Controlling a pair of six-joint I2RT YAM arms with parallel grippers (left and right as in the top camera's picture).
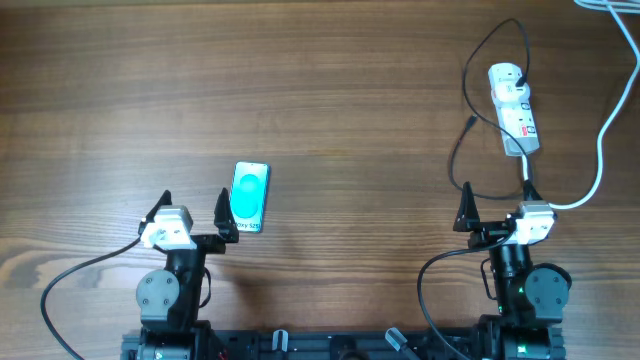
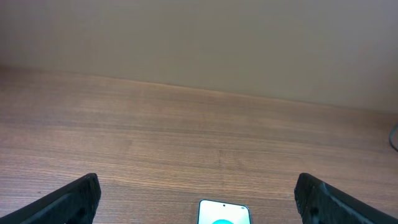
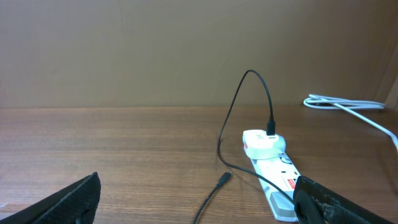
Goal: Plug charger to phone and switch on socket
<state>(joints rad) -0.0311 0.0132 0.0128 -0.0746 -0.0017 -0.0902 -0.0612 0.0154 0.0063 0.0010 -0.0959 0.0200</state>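
Left gripper (image 1: 194, 197) and right gripper (image 1: 497, 190) spread wide over wood-grain table (image 1: 300, 80); beige wall (image 3: 155, 50) behind.

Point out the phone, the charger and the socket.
phone (image 1: 250, 195): overhead view, middle of the cyan screen.
charger (image 3: 224, 178): right wrist view, its loose connector tip on the table.
socket (image 1: 517, 120): overhead view, middle of the white body.
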